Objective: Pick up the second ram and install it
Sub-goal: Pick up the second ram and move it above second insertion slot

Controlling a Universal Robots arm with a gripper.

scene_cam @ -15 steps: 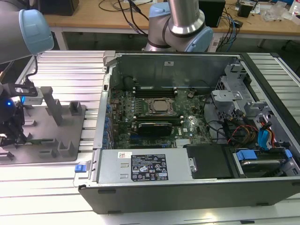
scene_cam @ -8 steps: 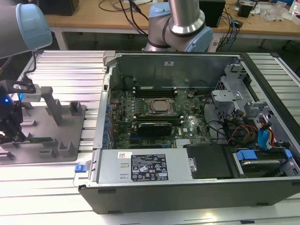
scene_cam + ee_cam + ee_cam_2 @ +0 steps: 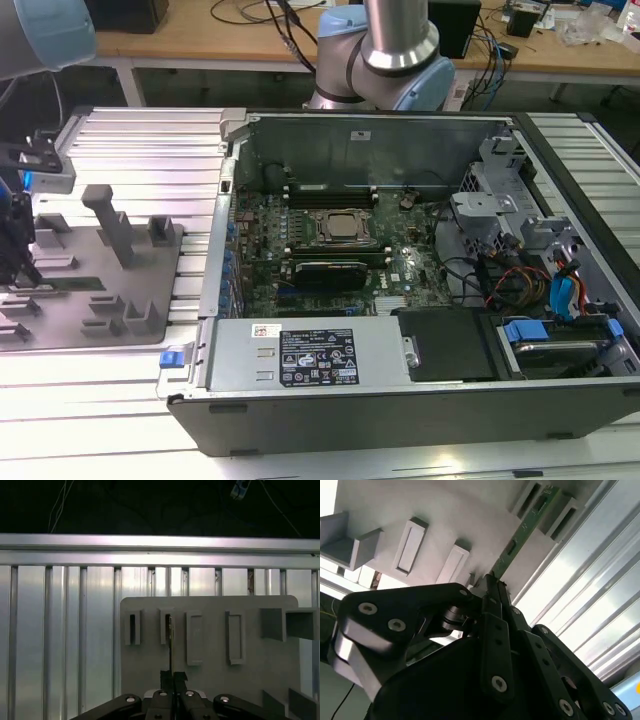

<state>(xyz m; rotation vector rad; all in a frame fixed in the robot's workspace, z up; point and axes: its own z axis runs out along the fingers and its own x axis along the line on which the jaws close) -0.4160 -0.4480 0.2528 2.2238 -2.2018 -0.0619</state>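
The second ram (image 3: 521,529) is a thin green stick held on edge above the grey holder tray (image 3: 445,510). Its far end hangs free above the raised blocks of the tray. My gripper (image 3: 491,584) has its black fingers shut on the near end of the stick. In the first wrist view the ram (image 3: 171,645) is a thin edge-on line running from over a tray slot to my gripper (image 3: 173,676). In the exterior view my gripper (image 3: 22,262) stands over the tray (image 3: 110,330) at that view's far left, well apart from the open computer case (image 3: 400,260).
The case holds the motherboard with a processor socket (image 3: 340,228) and black memory slots (image 3: 330,192) beside it. Cables and drive bays (image 3: 540,270) fill its right side in the exterior view. Ribbed aluminium table (image 3: 150,150) surrounds the tray. Grey upright pegs (image 3: 105,215) rise from the tray.
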